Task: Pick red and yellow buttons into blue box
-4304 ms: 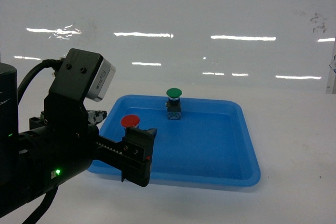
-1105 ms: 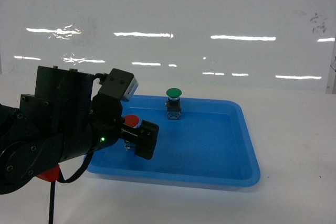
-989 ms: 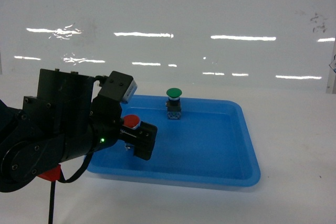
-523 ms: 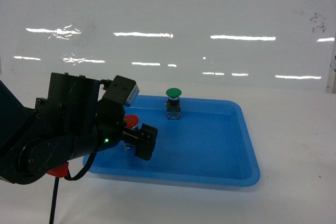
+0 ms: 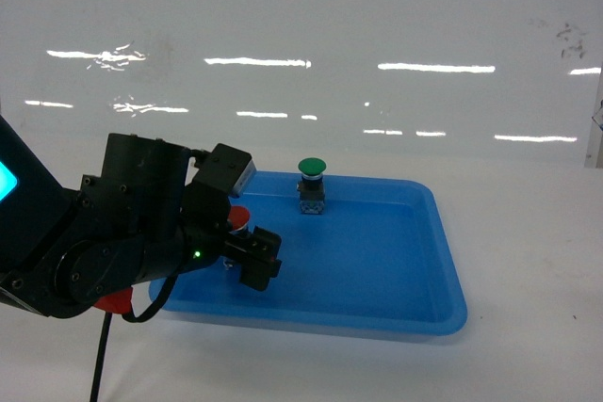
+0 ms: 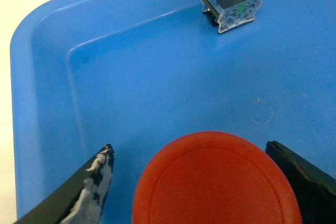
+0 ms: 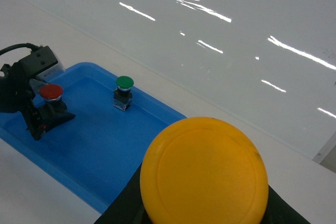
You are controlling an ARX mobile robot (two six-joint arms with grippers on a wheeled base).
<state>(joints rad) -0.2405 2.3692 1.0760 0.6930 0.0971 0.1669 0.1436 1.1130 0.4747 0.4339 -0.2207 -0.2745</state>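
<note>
Lowered around red button (image 6: pixel 218 182), left claw (image 6: pixel 194 182) is spread open; rigid, light, best gripped under the cap.

We see the tray (image 5: pixel 415 261) floor bare across the middle and right of the head view. The green button (image 5: pixel 312 184) stands alone near the far rim, and the left gripper (image 5: pixel 247 253) with the red button (image 5: pixel 237 219) fills the tray's left end.
</note>
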